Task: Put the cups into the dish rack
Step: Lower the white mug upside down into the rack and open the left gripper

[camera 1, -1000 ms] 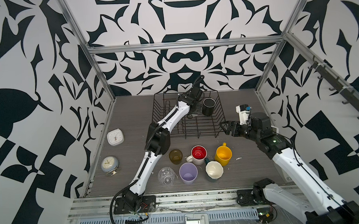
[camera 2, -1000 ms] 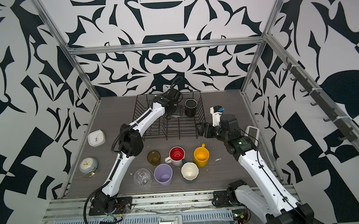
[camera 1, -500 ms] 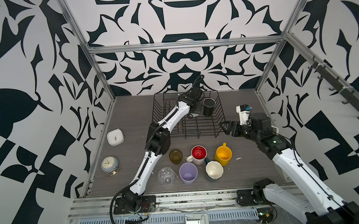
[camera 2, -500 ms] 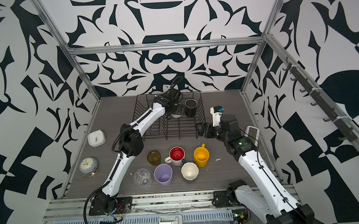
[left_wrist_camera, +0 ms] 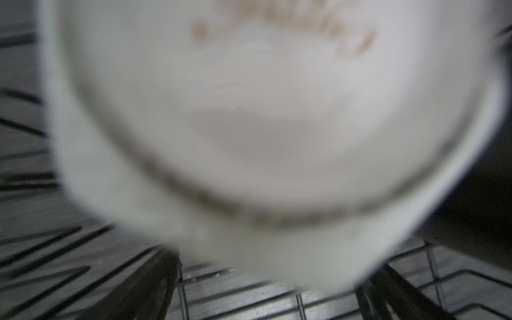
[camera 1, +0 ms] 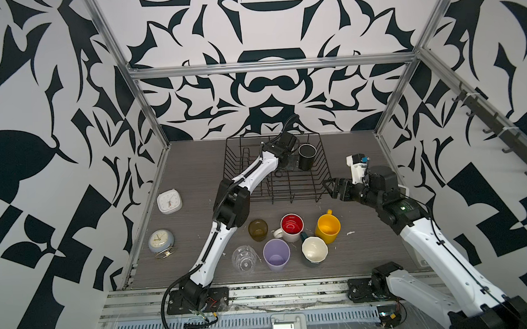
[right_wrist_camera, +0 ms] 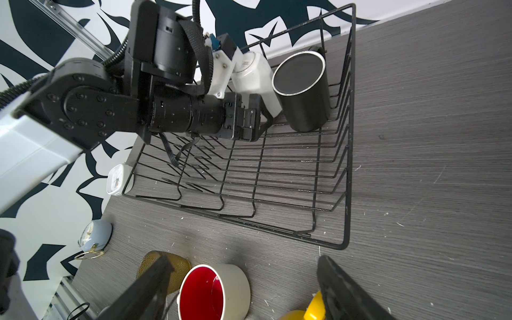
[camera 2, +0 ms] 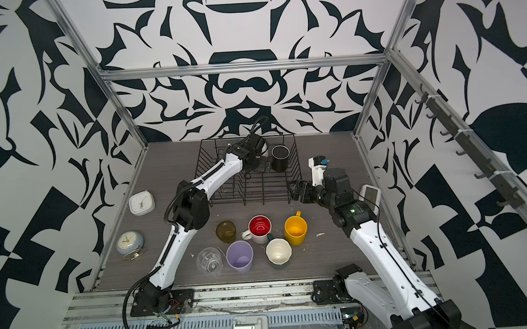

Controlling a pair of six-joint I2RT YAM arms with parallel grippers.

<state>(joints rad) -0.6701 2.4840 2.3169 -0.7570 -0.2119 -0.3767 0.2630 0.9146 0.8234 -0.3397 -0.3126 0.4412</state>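
The black wire dish rack (camera 1: 276, 198) stands at the back of the table. In it a black mug (camera 1: 306, 156) stands upside down, with a white mug (right_wrist_camera: 255, 80) beside it, also bottom up. My left gripper (right_wrist_camera: 264, 110) reaches into the rack, open, its fingers (left_wrist_camera: 163, 266) wide on either side of the white mug (left_wrist_camera: 263, 124). My right gripper (camera 1: 330, 188) hovers open and empty by the rack's front right corner. On the table in front stand an amber glass (camera 1: 258, 229), a red-inside white mug (camera 1: 292, 227), a yellow mug (camera 1: 328, 229), a clear glass (camera 1: 244, 259), a lilac tumbler (camera 1: 276, 259) and a teal mug (camera 1: 314, 250).
A white square clock (camera 1: 169, 201) and a round pale-blue alarm clock (camera 1: 161, 241) sit at the table's left edge. A small white device (camera 2: 370, 193) stands behind my right arm by the right wall. Patterned walls and metal posts close in three sides.
The left gripper's jaws have spread wider about the white mug in the rack. Both arms and the cups on the table stay where they were.
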